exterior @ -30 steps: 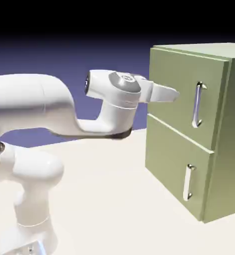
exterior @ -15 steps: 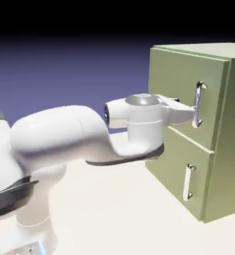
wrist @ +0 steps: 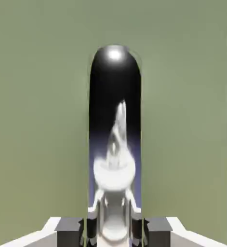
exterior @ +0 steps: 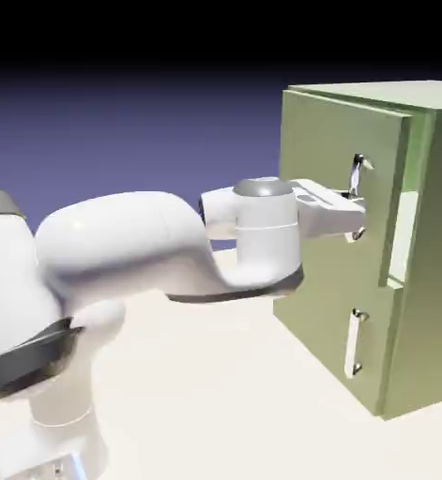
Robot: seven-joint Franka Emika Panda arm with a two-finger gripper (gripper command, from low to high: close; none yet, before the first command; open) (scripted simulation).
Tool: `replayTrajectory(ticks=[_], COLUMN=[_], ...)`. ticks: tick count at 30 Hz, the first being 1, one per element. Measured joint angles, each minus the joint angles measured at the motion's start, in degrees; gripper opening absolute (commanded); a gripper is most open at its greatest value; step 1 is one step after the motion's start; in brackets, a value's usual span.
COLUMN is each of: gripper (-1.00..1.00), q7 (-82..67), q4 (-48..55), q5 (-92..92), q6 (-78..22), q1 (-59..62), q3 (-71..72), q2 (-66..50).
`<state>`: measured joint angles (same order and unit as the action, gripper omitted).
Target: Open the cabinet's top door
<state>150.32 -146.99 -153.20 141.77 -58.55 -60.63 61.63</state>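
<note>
Gripper (wrist: 114, 232) closed on the top door's handle (exterior: 356, 175): fingers pinch the vertical silver bar, one fingertip (wrist: 71, 231) on each side of it. In the hand view the bar runs up from between the fingertips, rounded at its far end, dark and mirror-like, with a bright white reflection low down near the fingers. Olive-green panel fills the view on both sides of the bar, past the fingers; a dark-to-blue strip lies beyond its edge, well off to the hand view's right of the fingers.

Top door (exterior: 327, 141) is directly in front of the fingers, ajar. Its handle-side edge stands out from the cabinet (exterior: 435, 291), and a gap with a pale interior (exterior: 405, 225) shows just beyond the fingers, toward the exterior view's right. In that view, handle ends show above and below the fingers, the middle hidden by them.

Lower door (exterior: 318, 309) is below the fingers, shut, its shorter handle (exterior: 352, 345) also upright and apart from them. White arm (exterior: 130, 234) extends back from the fingers to the exterior view's left, over the pale table (exterior: 215, 384).
</note>
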Motion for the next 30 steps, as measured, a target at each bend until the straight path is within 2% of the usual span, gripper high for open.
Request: replayTrajectory(ticks=[7, 15, 30], gripper=[-1.00, -1.00, -1.00], q7=[0.5, 15.7, 15.6], q4=[-12.4, -10.4, -18.7], q5=[11.0, 12.3, 37.0], q6=[-11.9, -1.4, -0.2], q1=[11.0, 27.6, 50.9], q3=[14.1, 28.2, 59.3], q2=[1.5, -10.5, -4.5])
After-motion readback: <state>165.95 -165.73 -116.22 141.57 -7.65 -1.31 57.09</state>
